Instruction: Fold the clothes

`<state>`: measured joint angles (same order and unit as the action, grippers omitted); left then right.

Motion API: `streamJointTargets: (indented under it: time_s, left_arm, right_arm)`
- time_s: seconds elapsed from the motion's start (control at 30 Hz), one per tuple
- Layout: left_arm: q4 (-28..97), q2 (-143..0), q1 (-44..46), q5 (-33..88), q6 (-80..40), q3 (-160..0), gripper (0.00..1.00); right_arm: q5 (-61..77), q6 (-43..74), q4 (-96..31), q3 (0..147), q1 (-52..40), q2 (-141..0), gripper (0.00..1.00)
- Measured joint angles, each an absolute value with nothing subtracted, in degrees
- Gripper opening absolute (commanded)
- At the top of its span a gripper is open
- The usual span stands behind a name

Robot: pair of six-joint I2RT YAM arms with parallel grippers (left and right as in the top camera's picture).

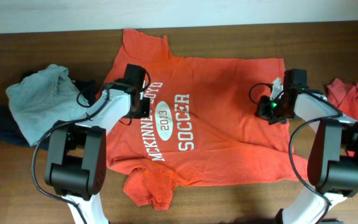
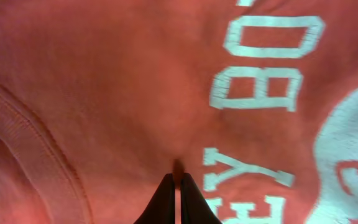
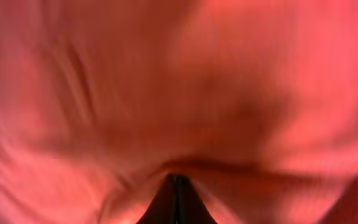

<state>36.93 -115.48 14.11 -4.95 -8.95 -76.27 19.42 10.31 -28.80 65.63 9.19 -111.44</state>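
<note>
Tabletop [image 1: 55, 43]: dark brown wood, with the orange shirt [image 1: 216, 106] spread flat and print-up across the middle.
Left hand [image 2: 178, 186]: fingers together, nipping a small pucker of cloth beside the white lettering [image 2: 260, 81], not far from the ribbed collar [image 2: 23, 130].
Right hand [image 3: 178, 183]: blurry view, but it's clamped on shirt cloth too, with wrinkles fanning from the tips.
Tip: I'd lift both pinches evenly so the fold line stays straight.
Fabric: looks like soft limp jersey, so it'll likely sag between your hands.
Neighbours: grey pile [image 1: 39, 96] left, red garment [image 1: 353, 99] right.
</note>
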Motion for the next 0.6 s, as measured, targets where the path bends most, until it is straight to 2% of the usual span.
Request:
streamJointTargets:
  time_s: [0.13, 0.3, 0.4, 0.47, 0.6]
  left_arm:
    - [36.82, -115.94, 12.93, -4.78, -8.93, -76.27, 0.09]
    - [36.75, -115.96, 12.01, -4.78, -8.93, -76.27, 0.15]
    - [36.60, -115.96, 11.90, -4.80, -8.64, -76.27, 0.24]
    - [36.01, -115.96, 11.90, -4.80, -8.54, -76.27, 0.28]
    - [30.96, -116.07, 11.70, -4.78, -8.56, -76.23, 0.28]
  right_arm:
    - [19.42, 10.33, -21.45, 68.27, 9.34, -115.18, 0.04]
    - [21.45, 10.26, -21.26, 74.81, 11.14, -120.40, 0.04]
    - [25.15, 8.32, -23.94, 77.56, 12.69, -121.73, 0.06]
    - [27.27, 6.52, -27.66, 79.40, 14.06, -122.37, 0.11]
    - [27.88, 4.49, -37.65, 82.48, 17.41, -122.30, 0.15]
